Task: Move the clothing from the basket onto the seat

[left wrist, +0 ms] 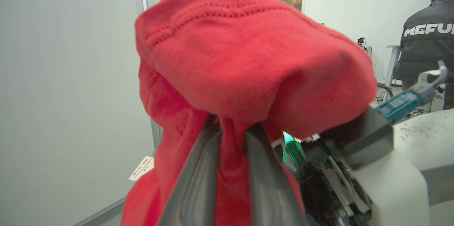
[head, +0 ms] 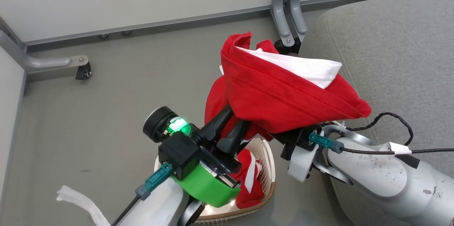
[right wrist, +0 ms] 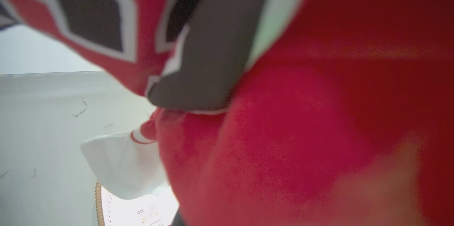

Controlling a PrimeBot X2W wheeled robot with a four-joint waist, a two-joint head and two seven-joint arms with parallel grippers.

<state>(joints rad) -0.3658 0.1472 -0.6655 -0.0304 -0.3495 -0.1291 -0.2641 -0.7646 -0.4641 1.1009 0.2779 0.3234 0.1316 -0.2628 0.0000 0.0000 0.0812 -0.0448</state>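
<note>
1. The left gripper (head: 234, 119) is clamped on a red garment (head: 283, 94). The left wrist view shows a fold pinched between its two dark fingers (left wrist: 198, 180).
2. That garment hangs in the air above the basket (head: 270, 169), its white lining showing, just beside the edge of the grey seat (head: 390, 59).
3. The right gripper (head: 299, 137) is buried under the same cloth, so I cannot tell how its jaws stand.
4. A second red garment (head: 248, 178), white-striped, lies in the basket.
5. The right wrist view shows dark numerals (right wrist: 198, 59) edged in white, too close to read.
6. The basket's sticker (right wrist: 149, 215) is a blur.
7. A person's black jacket (left wrist: 429, 31) reads "MEFU", cut off at the frame edge.
</note>
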